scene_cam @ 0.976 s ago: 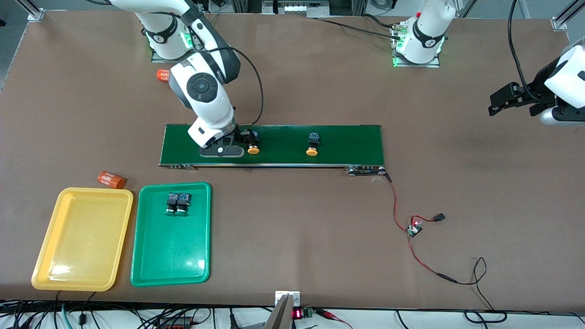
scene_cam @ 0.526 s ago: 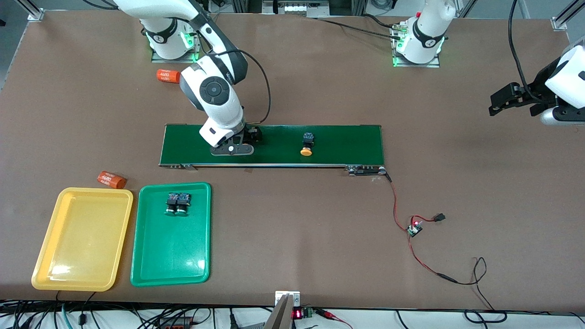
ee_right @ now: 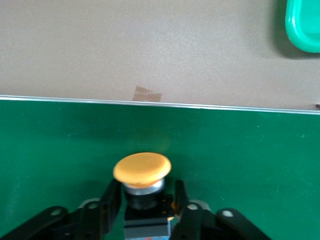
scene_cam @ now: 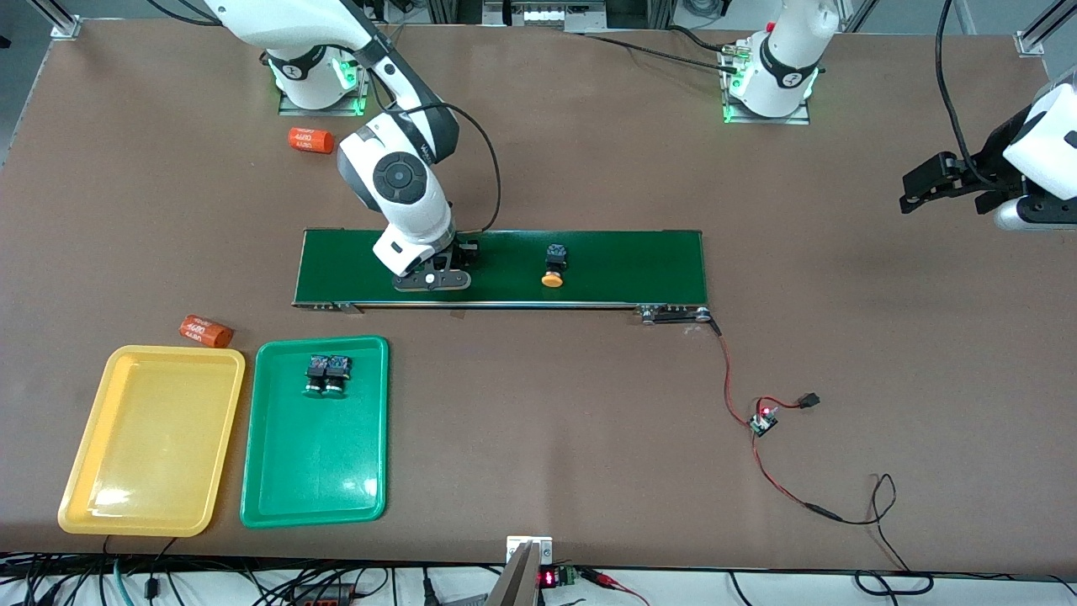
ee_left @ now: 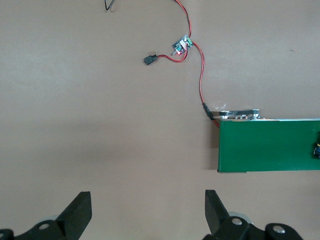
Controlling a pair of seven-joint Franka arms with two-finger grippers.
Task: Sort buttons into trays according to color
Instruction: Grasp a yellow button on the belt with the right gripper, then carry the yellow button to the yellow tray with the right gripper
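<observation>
Now right hand (ee_right: 142, 200) is closing on yellow button (ee_right: 142, 170).

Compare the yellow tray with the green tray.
The yellow tray holds nothing; the green tray holds two green-capped buttons lying side by side. The yellow tray lies closer to the right arm's end of the table, the green tray beside it. Both are shallow rectangles with rounded corners, alike in size.

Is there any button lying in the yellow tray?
No, the yellow tray holds nothing; two green buttons lie in the green tray.
</observation>
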